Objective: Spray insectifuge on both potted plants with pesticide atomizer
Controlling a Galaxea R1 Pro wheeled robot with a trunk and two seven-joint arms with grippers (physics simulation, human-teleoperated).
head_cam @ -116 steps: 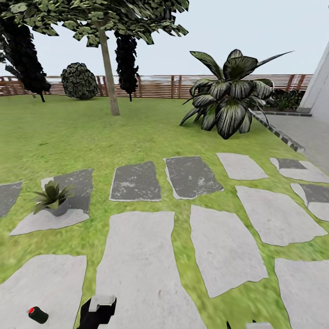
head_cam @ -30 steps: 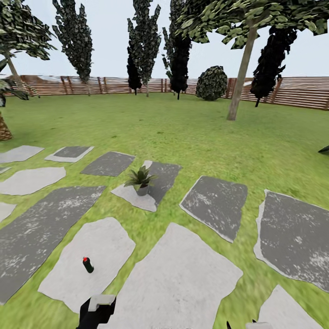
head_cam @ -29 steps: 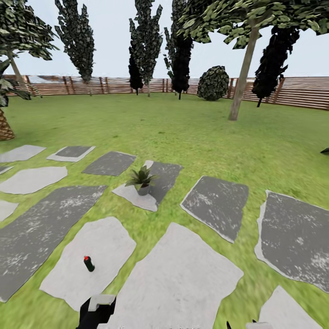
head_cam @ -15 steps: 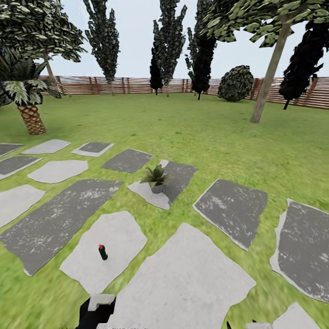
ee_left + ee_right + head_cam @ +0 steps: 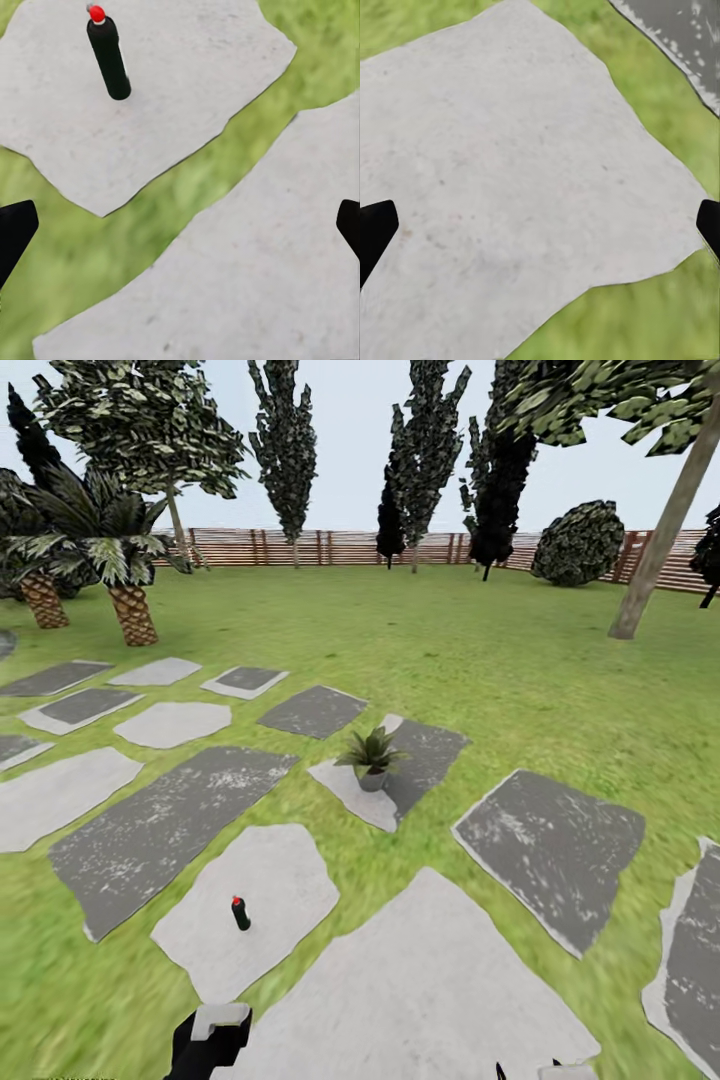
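Garden scene, head view and two wrist views. Green lawn [image 5: 420,650] crossed by irregular grey and white stepping stones, bounded at the far side by a slatted wooden fence [image 5: 330,547] with tall dark trees and one round clipped bush [image 5: 578,543] before it; two palms [image 5: 110,560] at far left.

Pesticide atomizer [image 5: 240,913]: small dark bottle with red cap, upright on a pale stepping stone [image 5: 262,920], ahead of the left arm and slightly toward the middle. In the left wrist view, same atomizer [image 5: 109,54] upright near the middle of its pale stone [image 5: 195,82], well apart from the fingertips, with a strip of grass and a second pale slab [image 5: 247,285] between.

Potted plant [image 5: 371,757]: one rosette of pointed green leaves in a small grey pot, standing beyond the atomizer where a white stone meets a dark one [image 5: 425,755]. No whitish specks discernible on the leaves at this size.

Left gripper [image 5: 180,232]: fingers spread wide, empty, only the two dark tips at opposite edges of the wrist view. Part of the left arm [image 5: 208,1042] at the bottom edge of the head view.

Right gripper [image 5: 540,232]: fingers likewise spread wide, empty, above a large pale stone [image 5: 510,180] bordered by grass, with a corner of a dark stone [image 5: 682,37] beyond.
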